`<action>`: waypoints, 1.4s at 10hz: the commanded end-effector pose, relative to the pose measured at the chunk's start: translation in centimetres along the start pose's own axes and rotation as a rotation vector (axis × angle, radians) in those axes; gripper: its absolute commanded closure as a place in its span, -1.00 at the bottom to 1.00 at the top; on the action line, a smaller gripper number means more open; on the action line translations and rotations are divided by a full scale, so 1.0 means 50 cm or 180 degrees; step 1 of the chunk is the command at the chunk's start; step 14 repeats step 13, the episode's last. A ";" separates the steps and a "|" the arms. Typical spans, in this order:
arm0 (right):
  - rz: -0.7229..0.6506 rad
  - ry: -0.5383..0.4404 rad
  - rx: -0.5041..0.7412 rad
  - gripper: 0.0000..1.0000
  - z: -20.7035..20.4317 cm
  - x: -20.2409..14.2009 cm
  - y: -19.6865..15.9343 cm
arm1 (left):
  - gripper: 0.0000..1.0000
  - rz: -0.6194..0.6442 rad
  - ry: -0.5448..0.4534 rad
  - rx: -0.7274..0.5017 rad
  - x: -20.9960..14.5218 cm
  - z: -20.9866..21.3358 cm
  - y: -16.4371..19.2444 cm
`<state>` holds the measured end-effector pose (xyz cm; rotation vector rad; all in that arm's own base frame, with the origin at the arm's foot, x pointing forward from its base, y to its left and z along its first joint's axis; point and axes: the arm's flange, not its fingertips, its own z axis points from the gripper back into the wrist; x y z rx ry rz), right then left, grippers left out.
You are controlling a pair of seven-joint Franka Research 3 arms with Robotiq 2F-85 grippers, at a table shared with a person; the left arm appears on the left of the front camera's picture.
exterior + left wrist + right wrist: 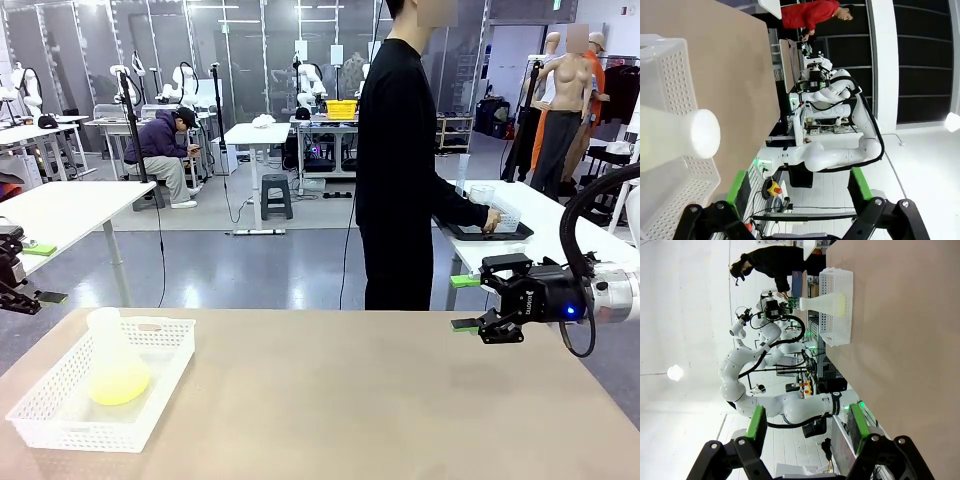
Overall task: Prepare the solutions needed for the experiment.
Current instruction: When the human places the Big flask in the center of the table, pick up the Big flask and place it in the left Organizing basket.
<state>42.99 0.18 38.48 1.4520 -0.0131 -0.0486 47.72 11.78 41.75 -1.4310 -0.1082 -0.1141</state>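
Presently, a white perforated basket (pixel 60 420) sits at the robot's near-left corner of the tan tabletop (pixel 350 400). Inside it stands a translucent conical flask (pixel 112 360), upright, neck plain white, its wide base glowing with the pale yellow solution (pixel 118 385). Flask leans toward the basket's far-left part; it touches no pincer.

Left pincer (pixel 35 272) hangs at the tabletop's left edge, off the surface, well apart from the basket. In the left wrist view its green-padded fingers (pixel 738 186) stand wide apart with nothing between them; the flask neck (pixel 680 140) and basket wall (pixel 675 70) lie ahead and to one side.

Right pincer (pixel 463 303) hovers at the far-right edge of the tabletop, fingers pointing toward the left. In the right wrist view its green pads (pixel 758 424) are apart, gap empty; basket and flask (pixel 827 304) show far across the bare tabletop.

A person in black (pixel 400 160) stands beyond the far edge, turned to a side table (pixel 560 225), one hand (pixel 492 220) on a clear container on a dark tray.
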 end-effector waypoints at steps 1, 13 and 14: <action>0.0007 -0.0012 -0.0008 -0.65 0.000 0.001 0.002 | -1.00 0.0009 0.0049 0.0023 -0.004 0.000 0.000; 0.0007 -0.0012 -0.0008 -0.65 0.000 0.001 0.002 | -1.00 0.0009 0.0049 0.0023 -0.004 0.000 0.000; 0.0007 -0.0012 -0.0008 -0.65 0.000 0.001 0.002 | -1.00 0.0009 0.0049 0.0023 -0.004 0.000 0.000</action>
